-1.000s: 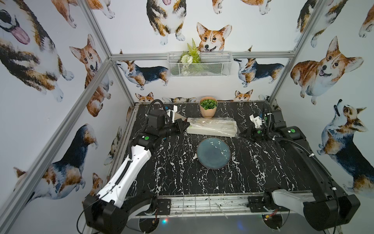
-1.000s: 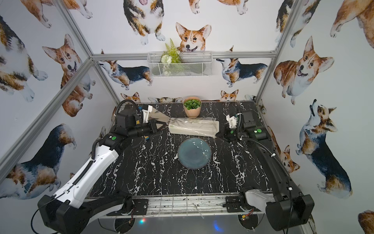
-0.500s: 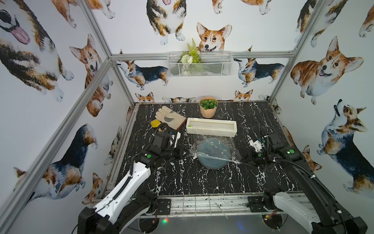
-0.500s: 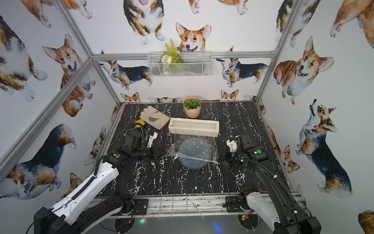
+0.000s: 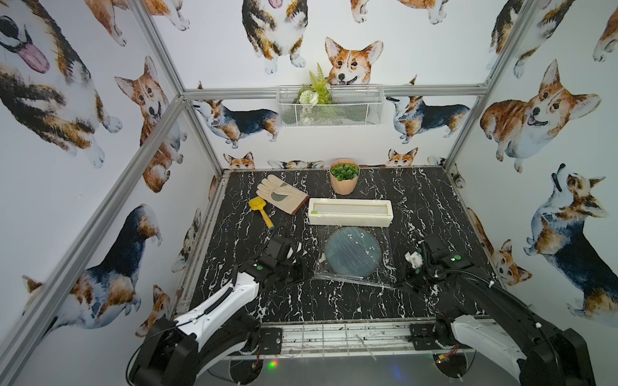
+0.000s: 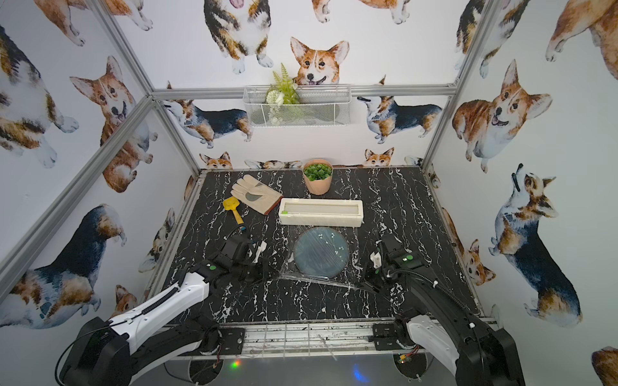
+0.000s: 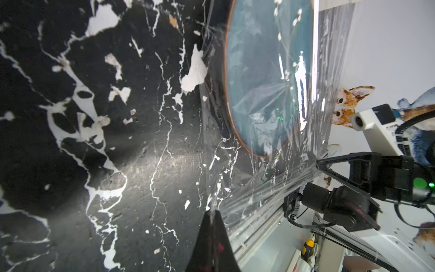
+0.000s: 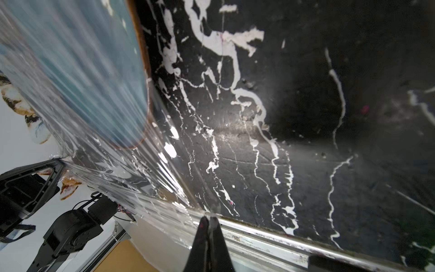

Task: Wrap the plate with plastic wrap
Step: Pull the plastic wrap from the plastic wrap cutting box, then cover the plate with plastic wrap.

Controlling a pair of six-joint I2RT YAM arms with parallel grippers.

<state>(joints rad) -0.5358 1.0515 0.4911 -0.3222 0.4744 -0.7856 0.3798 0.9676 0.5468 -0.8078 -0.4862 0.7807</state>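
Top views: the plate (image 5: 352,252) sits mid-way on the black marble table (image 5: 301,307), just in front of the dispenser box (image 5: 350,214), with nothing on it but film. The plastic wrap (image 5: 354,279) comes out of the box, passes over the plate and ends in a free edge on the near side. That edge is pulled taut left to right, parallel to the box's long side. The left gripper (image 5: 309,272) pinches one corner and the right gripper (image 5: 399,285) the other, both with jaws closed flat on film. The plate lies between them, a bit further back toward the box, and neither arm is clearly nearer. In both top views the film is wider than the plate on each side. The green slider (image 5: 314,212) sits at the box's left end. Likely next: bring the held edge down past the plate's near rim.

Left wrist: the left jaws are closed with film caught between them. The sheet fans off toward the plate and across to the right gripper's tip. The film seems to rest on the rim, but glare makes contact hard to call.

Right wrist: mirrored and blurry. The jaws are closed on the corner, with the plate beyond under streaked film.

Containers: the box holds the roll. The pot (image 5: 344,182) holds a green plant. The wire basket (image 5: 329,107) on the back wall holds a fern and white flowers. The glove (image 5: 282,194) and the yellow shovel (image 5: 261,210) lie loose at the back left, well apart from the film.
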